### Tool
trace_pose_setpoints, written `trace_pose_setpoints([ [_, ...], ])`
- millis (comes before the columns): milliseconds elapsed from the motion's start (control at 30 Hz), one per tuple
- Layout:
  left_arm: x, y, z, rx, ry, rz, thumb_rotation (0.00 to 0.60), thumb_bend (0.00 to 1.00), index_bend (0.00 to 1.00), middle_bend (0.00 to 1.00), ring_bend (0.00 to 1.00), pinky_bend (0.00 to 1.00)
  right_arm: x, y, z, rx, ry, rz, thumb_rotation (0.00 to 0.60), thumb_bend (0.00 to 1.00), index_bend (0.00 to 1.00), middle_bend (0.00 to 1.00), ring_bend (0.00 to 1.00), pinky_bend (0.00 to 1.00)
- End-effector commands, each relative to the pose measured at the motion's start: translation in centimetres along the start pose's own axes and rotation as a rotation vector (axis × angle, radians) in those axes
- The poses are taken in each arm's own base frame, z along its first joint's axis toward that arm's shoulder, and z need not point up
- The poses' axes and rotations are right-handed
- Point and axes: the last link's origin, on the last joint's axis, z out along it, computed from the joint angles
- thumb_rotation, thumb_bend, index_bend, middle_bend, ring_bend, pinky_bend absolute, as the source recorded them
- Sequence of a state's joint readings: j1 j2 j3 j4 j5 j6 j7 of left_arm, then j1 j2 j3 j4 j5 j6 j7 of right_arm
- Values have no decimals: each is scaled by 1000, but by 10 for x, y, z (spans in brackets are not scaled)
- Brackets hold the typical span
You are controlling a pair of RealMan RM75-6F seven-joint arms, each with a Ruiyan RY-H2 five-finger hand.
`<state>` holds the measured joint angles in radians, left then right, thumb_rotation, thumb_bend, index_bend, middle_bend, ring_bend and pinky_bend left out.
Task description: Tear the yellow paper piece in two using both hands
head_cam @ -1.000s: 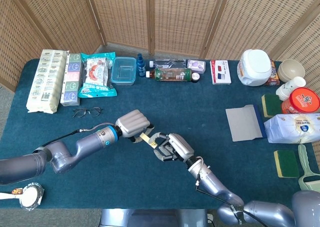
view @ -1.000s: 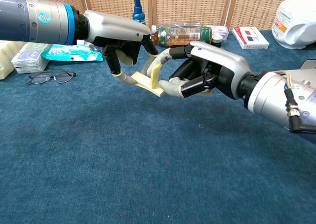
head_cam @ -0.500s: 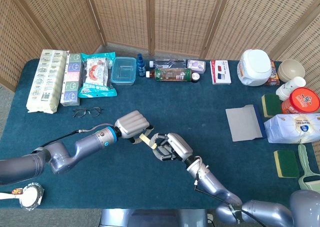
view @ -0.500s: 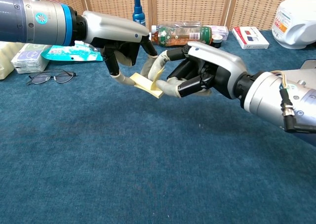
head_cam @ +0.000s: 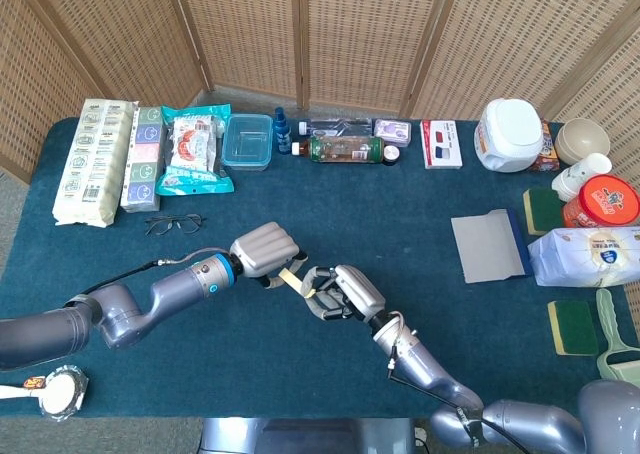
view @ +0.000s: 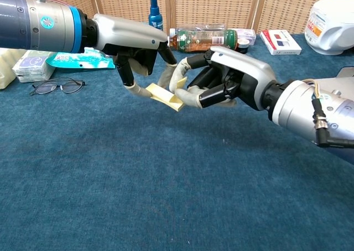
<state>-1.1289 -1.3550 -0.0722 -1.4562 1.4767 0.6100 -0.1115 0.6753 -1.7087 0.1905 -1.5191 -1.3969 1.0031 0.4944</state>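
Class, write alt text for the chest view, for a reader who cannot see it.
Two robot hands meet above a blue table, both pinching one small yellow paper piece between them: the left hand from the left, the right hand from the right. Behind them lie glasses, a bottle and packets.

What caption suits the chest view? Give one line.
Left hand and right hand pinch the yellow paper piece between them above the blue table.

no text sharp enough to read
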Motion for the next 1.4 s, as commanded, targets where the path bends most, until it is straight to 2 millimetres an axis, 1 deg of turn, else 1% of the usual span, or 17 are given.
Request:
trace_pose_setpoints([
  [33,0,0,0,-1,-1,0,600,345,678,1000,1000,1000,0,0,0,1,2,3,600,458,555,986,1000,1000],
  [333,-1,1,-1,-3,-2,1,600,345,678,1000,1000,1000,0,-1,1,1,-1,8,600,458,596,991,1000,1000],
  [700,-4,-3,-3,5,-14,6,600,345,678,1000,1000,1000,3,0,0,-4,14,8,600,458,673,1000,1000,1000],
  [1400,-14,-12,-8,29,-35,-5,600,345,682,1000,1000,1000,6,2,-3,-13,16,10,600,458,695,1000,1000,1000],
])
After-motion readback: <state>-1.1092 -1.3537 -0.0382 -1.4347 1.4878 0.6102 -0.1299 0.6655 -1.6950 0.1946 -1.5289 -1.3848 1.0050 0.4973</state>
